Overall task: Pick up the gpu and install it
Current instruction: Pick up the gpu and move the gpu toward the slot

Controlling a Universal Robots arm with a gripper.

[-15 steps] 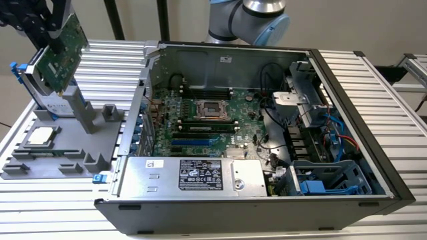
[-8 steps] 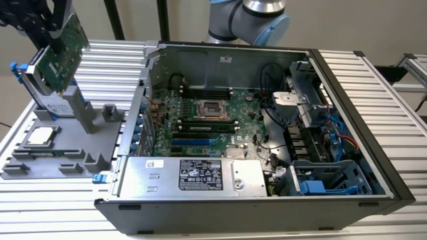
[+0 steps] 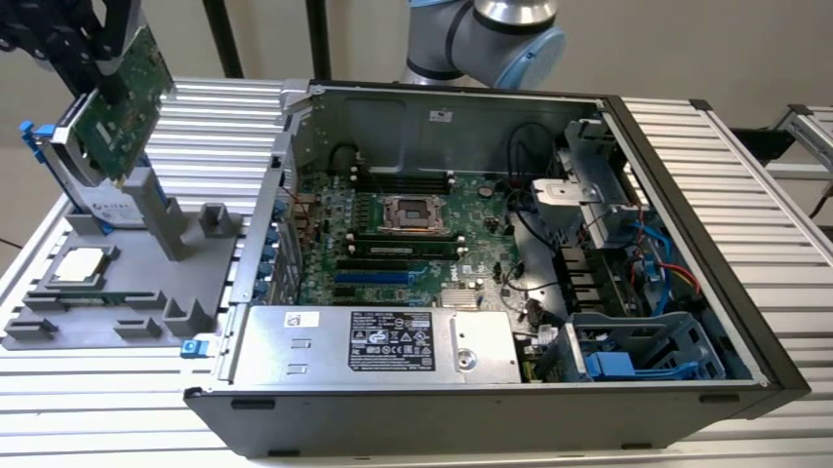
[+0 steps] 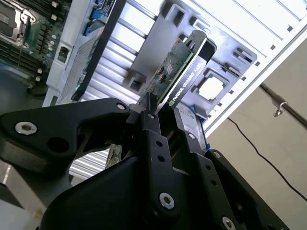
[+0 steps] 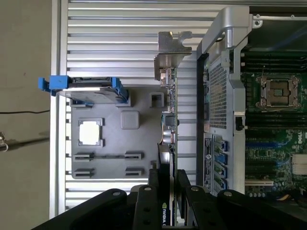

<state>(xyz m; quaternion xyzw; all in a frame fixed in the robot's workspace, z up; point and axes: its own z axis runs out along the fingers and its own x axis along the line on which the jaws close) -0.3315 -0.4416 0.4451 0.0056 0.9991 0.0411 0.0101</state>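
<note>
The gpu (image 3: 121,109), a green card with a black cooler, hangs tilted in the air above the grey fixture (image 3: 131,304) at the exterior view's left. My gripper (image 3: 101,60) is shut on its upper end. In both wrist views I see the card edge-on between the black fingers (image 4: 152,125): the gpu (image 4: 178,67) in the second, the gpu (image 5: 168,120) in the first, where its silver bracket (image 5: 171,52) points away from my gripper (image 5: 168,184). The open computer case (image 3: 677,175) with its motherboard (image 3: 404,234) lies to the exterior view's right.
On the fixture stand a silver hard drive with blue clips (image 3: 107,200) and a small square chip (image 3: 81,265). Blue expansion slots (image 3: 377,280) sit on the motherboard near the power supply (image 3: 377,341). The case's side wall (image 5: 218,72) is close beside the card. The arm's base (image 3: 495,39) stands behind the case.
</note>
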